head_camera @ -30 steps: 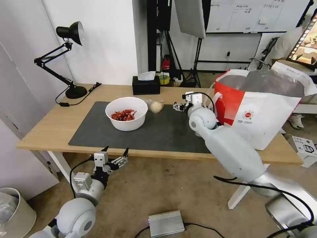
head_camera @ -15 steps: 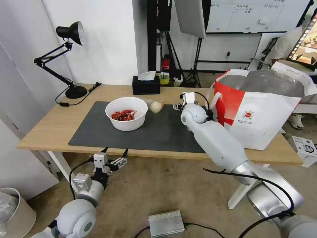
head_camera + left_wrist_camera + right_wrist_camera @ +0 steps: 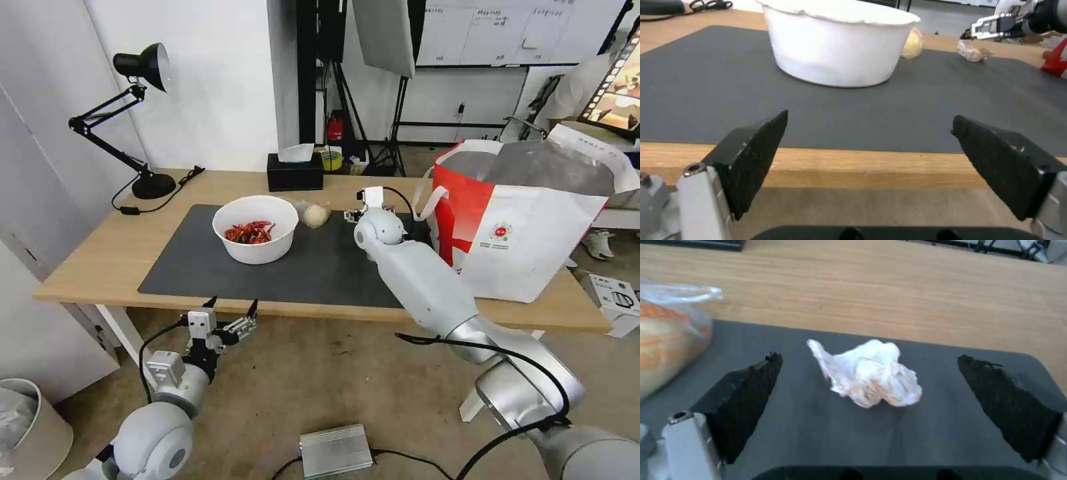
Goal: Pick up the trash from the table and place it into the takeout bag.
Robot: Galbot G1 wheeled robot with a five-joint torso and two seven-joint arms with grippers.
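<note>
1. the right gripper (image 3: 869, 386) hangs low over the far edge of the dark mat (image 3: 320, 267), jaws spread wide with nothing between them, the crumpled tissue (image 3: 867, 376) lying on the mat just ahead.
2. the white bowl of chilli scraps (image 3: 255, 228) and the bagged bun (image 3: 315, 214) sit on the mat, untouched.
3. the takeout bag (image 3: 527, 220) stands open at the table's (image 3: 100, 260) right end; its contents cannot be made out.
4. the left gripper (image 3: 230, 313) waits, jaws apart and empty, just in front of the table's near edge.
5. judged from this, at least three pieces remain.
</note>
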